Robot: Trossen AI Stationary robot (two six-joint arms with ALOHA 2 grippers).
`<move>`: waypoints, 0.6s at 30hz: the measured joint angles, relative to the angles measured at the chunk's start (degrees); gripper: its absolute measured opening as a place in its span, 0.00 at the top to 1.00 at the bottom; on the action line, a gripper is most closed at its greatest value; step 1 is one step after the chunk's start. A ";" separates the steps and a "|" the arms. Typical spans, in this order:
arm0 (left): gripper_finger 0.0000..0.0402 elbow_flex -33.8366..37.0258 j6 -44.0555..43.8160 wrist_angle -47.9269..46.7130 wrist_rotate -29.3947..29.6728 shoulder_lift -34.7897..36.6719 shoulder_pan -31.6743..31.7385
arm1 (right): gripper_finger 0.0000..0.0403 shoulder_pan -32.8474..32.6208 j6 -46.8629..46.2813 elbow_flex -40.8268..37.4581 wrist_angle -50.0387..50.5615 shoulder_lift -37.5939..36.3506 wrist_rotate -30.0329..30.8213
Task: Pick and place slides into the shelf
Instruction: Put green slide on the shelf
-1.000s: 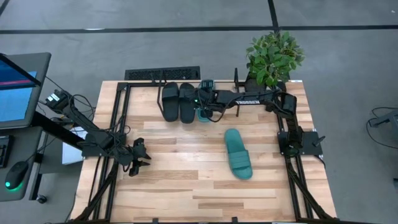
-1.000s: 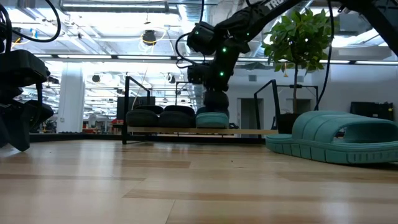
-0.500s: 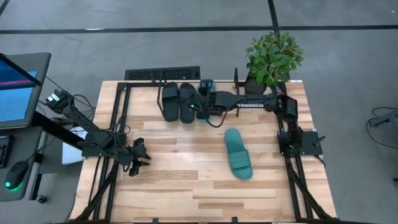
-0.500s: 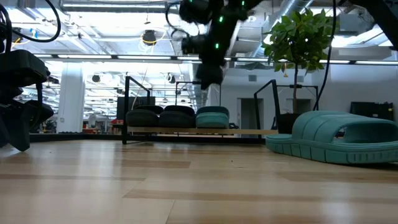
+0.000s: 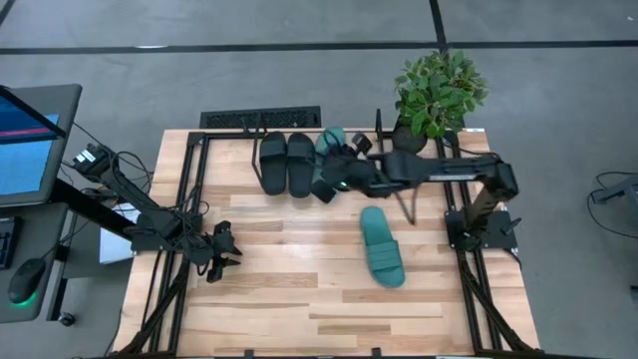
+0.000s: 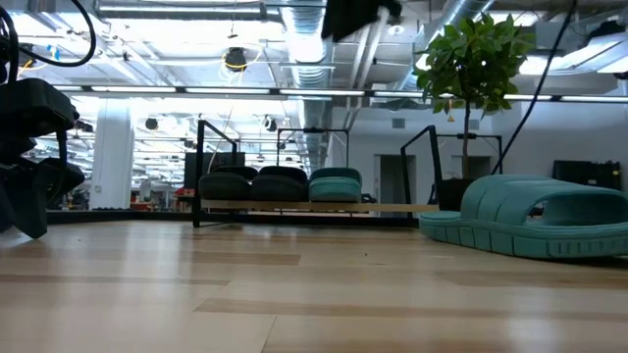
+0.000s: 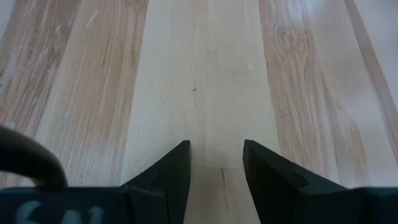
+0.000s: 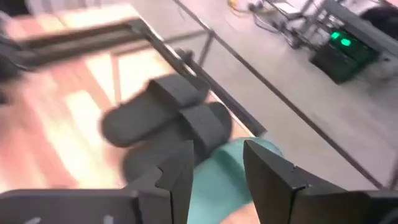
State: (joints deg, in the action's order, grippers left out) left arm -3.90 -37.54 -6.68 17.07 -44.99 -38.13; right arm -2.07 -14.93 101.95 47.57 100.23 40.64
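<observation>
Two black slides [image 5: 271, 163] [image 5: 300, 163] and one teal slide [image 5: 330, 143] rest side by side on the shelf [image 6: 392, 207] at the table's far edge, soles on its wooden board. The low view shows them in a row, with that teal slide [image 6: 335, 183] on the right. The second teal slide [image 5: 382, 246] lies sole down on the table, right of centre. My right gripper [image 8: 217, 171] is open and hovers high above the shelf's slides, touching nothing. My left gripper [image 7: 216, 163] is open just over bare wood near the table's left edge.
A potted plant [image 5: 439, 92] stands at the far right corner, next to the shelf's right end frame [image 5: 379, 125]. Black arm-mount frames [image 5: 189, 199] run along the left and right table edges. Bare wood lies between the shelf and the near edge.
My right gripper has risen from the teal slide on the shelf, climbing almost out of the top of the low view, and its arm has swung a little toward the near edge. The teal slide stays on the shelf beside the black pair.
</observation>
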 joint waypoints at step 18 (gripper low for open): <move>0.66 0.00 0.00 0.02 -0.01 0.00 0.02 | 0.68 -15.07 -17.15 -0.13 -2.24 -1.72 5.53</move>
State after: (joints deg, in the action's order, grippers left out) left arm -3.90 -37.54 -6.66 17.06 -44.99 -38.11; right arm -17.14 -32.08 101.81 45.32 98.52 46.18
